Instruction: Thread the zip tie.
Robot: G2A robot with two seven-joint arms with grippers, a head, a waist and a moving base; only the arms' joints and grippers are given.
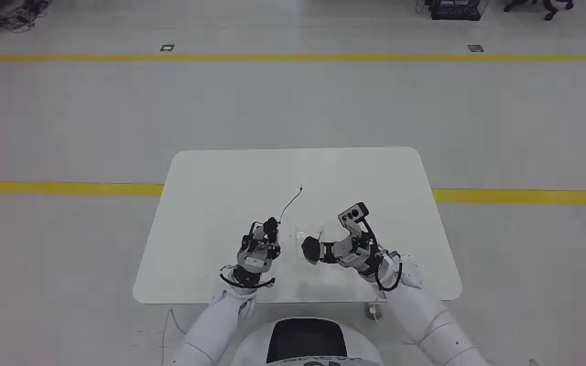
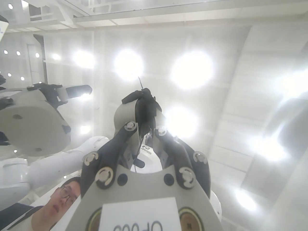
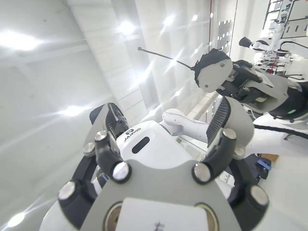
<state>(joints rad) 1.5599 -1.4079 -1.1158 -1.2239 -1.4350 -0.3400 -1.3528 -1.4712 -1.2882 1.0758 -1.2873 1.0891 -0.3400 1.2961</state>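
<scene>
Nearest the robot, above the table, the left gripper is pinched tight on one end of the zip tie; the right gripper just beside it stands wide apart, holding nothing. The tie's free length juts straight outward, unlooped; threading looks not yet begun, its ends well apart.

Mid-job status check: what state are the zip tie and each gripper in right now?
zip tie: straight, not looped, one end clamped, the other free.
left gripper: jaws shut on the zip tie.
right gripper: jaws open, holding nothing.
</scene>
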